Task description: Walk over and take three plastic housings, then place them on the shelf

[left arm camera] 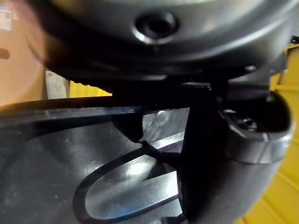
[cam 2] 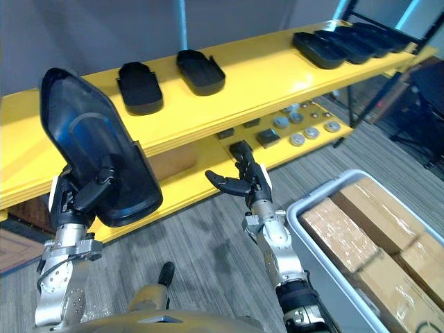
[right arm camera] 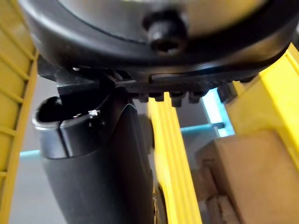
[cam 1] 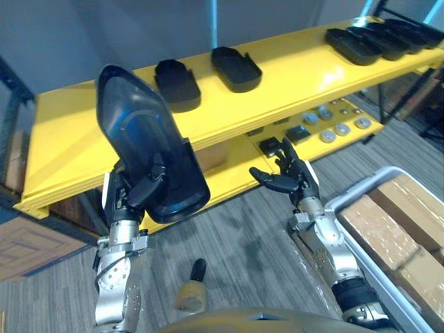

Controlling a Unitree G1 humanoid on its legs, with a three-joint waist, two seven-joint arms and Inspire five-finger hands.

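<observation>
A: First entry, left end?
B: Left hand (cam 1: pixel 128 198), curled round a housing (cam 1: pixel 142 125), upright before the shelf (cam 1: pixel 62 146). Not yet placed.
A: On the shelf?
B: Two housings (cam 1: pixel 177 84) lying mid-top, so probably two of three are done. A row (cam 1: pixel 378 35) lies at its right end.
A: Right hand (cam 1: pixel 291 179)?
B: Spread, empty, before the lower tier.
A: Surroundings?
B: Yellow top; grey carpet (cam 1: pixel 243 229); bin (cam 1: pixel 354 189) of cartons, right of shelf.

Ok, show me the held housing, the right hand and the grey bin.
held housing (cam 1: pixel 135 128), left eye view, its hollow inner face.
right hand (cam 1: pixel 297 182), left eye view, the hand's middle.
grey bin (cam 1: pixel 354 189), left eye view, its rim.
</observation>
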